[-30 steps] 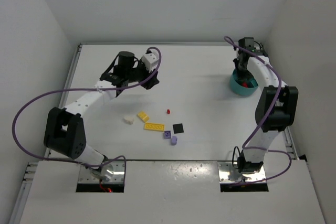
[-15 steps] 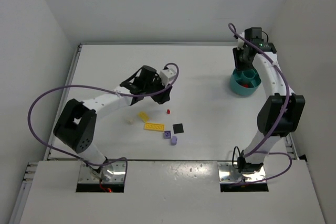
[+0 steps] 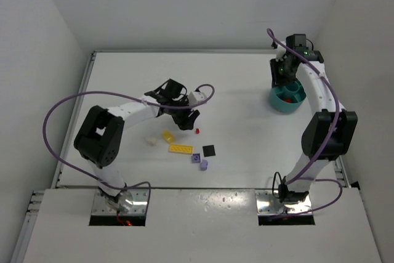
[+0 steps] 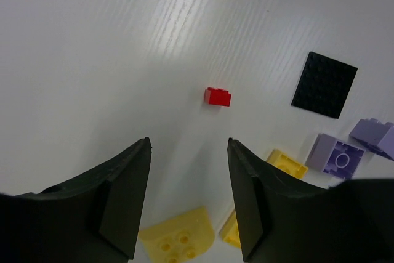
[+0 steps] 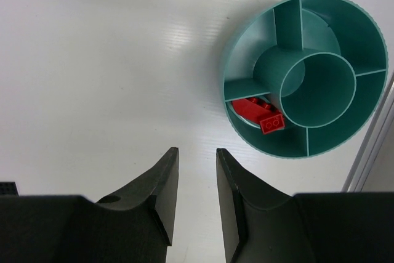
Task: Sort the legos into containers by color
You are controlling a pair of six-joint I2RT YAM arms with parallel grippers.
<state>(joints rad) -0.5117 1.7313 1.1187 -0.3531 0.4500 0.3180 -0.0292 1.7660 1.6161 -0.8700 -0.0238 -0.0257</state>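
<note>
Legos (image 3: 180, 148) at centre; bowl (image 3: 283, 106) far right, seemingly two bricks (image 5: 271, 123) inside.

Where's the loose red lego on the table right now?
Mid-table in the top view, the red lego lies just off the tip of the left gripper, not touching it. The black plate sits a little past it, nearer the arms' bases.

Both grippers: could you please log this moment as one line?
left gripper open, red brick ahead | right gripper open | bowl holds red bricks
</note>
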